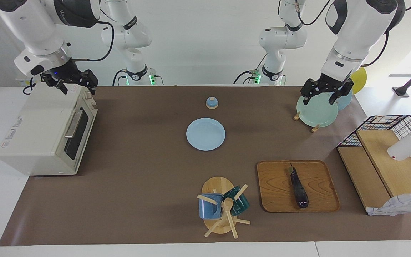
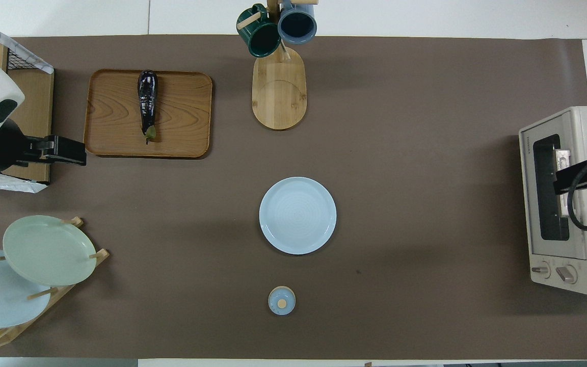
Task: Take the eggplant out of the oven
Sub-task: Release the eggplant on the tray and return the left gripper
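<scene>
The dark purple eggplant (image 1: pixel 299 188) (image 2: pixel 146 100) lies on a wooden tray (image 1: pixel 277 185) (image 2: pixel 115 117) toward the left arm's end of the table, with no gripper touching it. At the right arm's end stands the cream oven (image 1: pixel 37 132) (image 2: pixel 579 204), its glass door shut. My right gripper (image 1: pixel 77 85) (image 2: pixel 564 181) hangs open just over the oven's top. Short of the rack's green plate (image 1: pixel 318 112) my left gripper (image 1: pixel 319 99) (image 2: pixel 72 152) is open and holds nothing.
A light blue plate (image 1: pixel 205 134) lies mid-table, with a small blue knobbed lid (image 1: pixel 211 102) nearer the robots. A mug tree (image 1: pixel 223 207) stands beside the tray. A wire basket with wooden boards (image 1: pixel 387 157) and a white bottle (image 1: pixel 407 146) sit at the left arm's end.
</scene>
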